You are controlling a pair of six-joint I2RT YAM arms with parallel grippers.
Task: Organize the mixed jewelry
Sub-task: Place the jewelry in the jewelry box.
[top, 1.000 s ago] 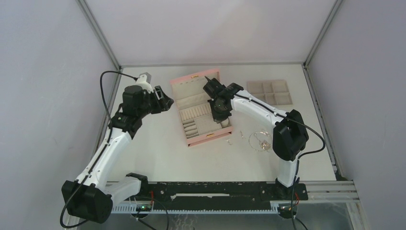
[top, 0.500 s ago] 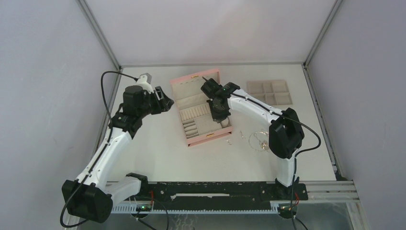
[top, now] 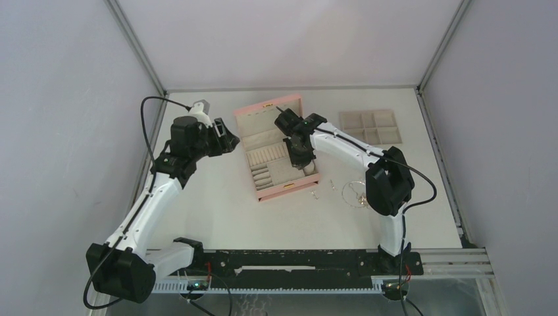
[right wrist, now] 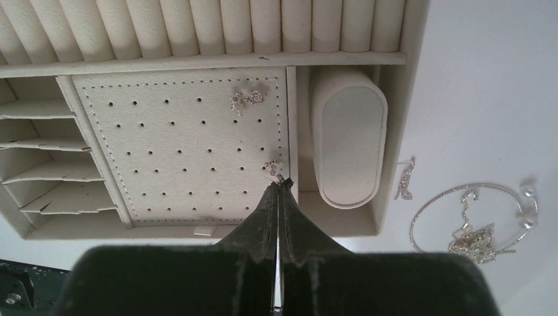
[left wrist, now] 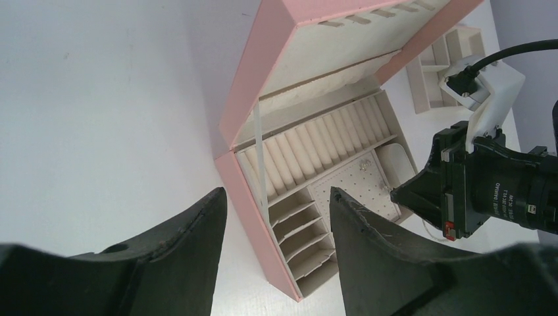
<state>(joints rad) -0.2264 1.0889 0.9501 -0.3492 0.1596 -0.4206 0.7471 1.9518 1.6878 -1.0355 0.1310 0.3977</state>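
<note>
Beside the open pink box (left wrist: 255, 82), the left gripper (left wrist: 276, 196) is held apart and empty, and the right gripper (right wrist: 281, 187) is closed over the perforated panel (right wrist: 164, 151). The necklace (right wrist: 474, 220) and 2 earrings (right wrist: 404, 179) are left on the table (top: 224, 197) beside the box; 2 tiny pieces (right wrist: 249, 99) are seen on the panel (1 at the closed tips), so sorting is judged partly done.

White table (top: 217, 197) with open pink box (top: 287, 189), beige tray (top: 370, 126), silver necklace (top: 356, 193), loose earrings (top: 315, 194).
</note>
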